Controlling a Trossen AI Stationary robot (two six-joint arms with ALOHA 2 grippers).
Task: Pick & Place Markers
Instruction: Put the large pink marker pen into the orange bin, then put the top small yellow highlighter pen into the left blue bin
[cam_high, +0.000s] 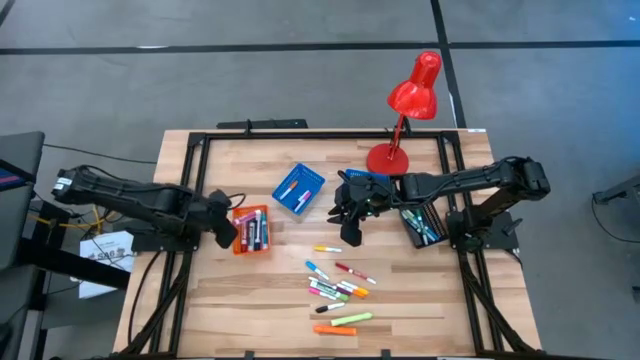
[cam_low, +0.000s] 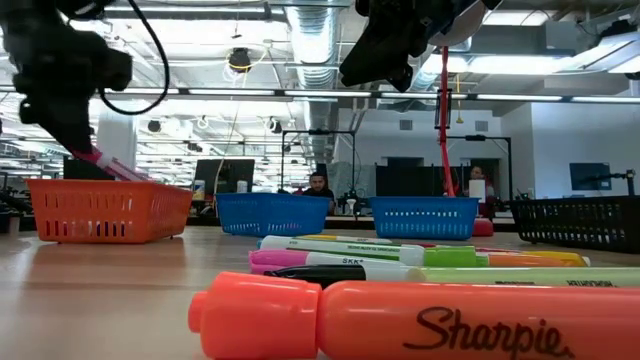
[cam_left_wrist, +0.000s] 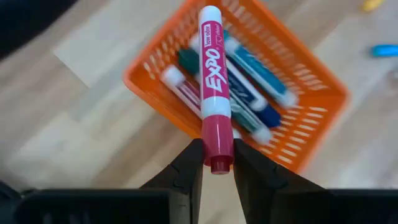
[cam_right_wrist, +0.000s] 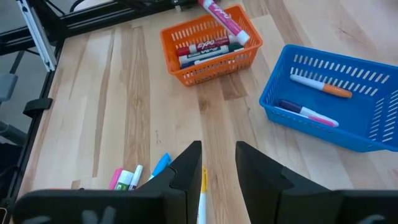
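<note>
My left gripper (cam_high: 228, 232) is shut on a magenta-and-white Expo marker (cam_left_wrist: 214, 81) right over the orange tray (cam_high: 251, 230), where several markers lie side by side. Several more bright markers (cam_high: 335, 285) lie loose on the wooden table's near middle. My right gripper (cam_high: 350, 235) hangs above the table between the blue tray and the loose markers. Its fingers (cam_right_wrist: 217, 149) stand slightly open with nothing between them. A yellow marker (cam_right_wrist: 202, 186) lies on the wood below. My left gripper pinches the marker's magenta end (cam_left_wrist: 216, 140) between its two fingers, coming from above on a slant. The marker runs on along the fingers' line, slanting down toward the orange tray (cam_left_wrist: 298, 81). Whether its white far end (cam_left_wrist: 211, 14) touches anything in the tray, I cannot tell.
A blue tray (cam_high: 299, 188) with a few markers sits at the far middle, and a second blue one (cam_high: 365, 180) lies under the right arm. At the right is a black tray (cam_high: 422, 222) holding markers. A red desk lamp (cam_high: 410, 100) stands at the far edge.
</note>
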